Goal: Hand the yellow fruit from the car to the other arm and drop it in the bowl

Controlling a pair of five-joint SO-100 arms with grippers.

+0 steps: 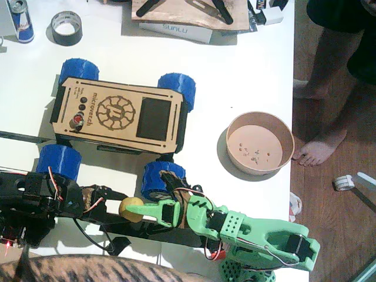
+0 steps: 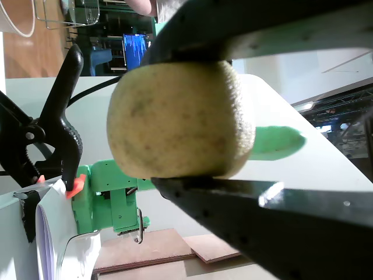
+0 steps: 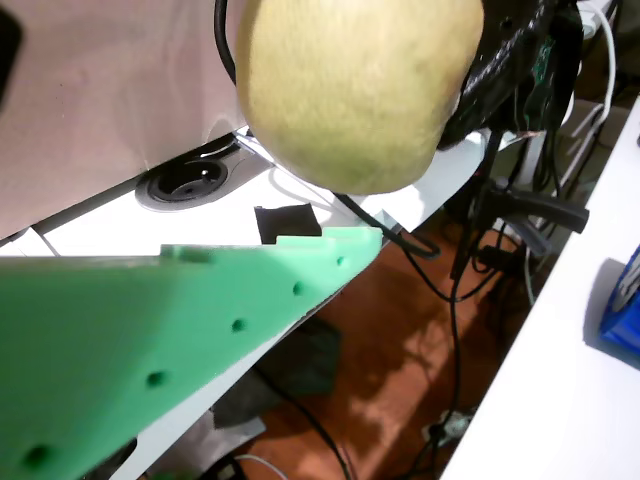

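The fruit (image 1: pixel 131 209) sits clamped between my black left gripper (image 1: pixel 120 207) jaws, off the car (image 1: pixel 120 114), at the table's near edge. My green right gripper (image 1: pixel 145 210) reaches for it; whether those jaws have closed I cannot tell (one green finger (image 3: pixel 180 330) lies just under the fruit (image 3: pixel 355 90)). I should let the green close firmly before the black lets go. Beyond, the bowl (image 1: pixel 260 143) waits near the white table (image 1: pixel 235 70) edge, wooden floor beside it.

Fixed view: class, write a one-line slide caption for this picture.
Black left gripper holds the fruit as the green gripper reaches for it, near the car; bowl waits.
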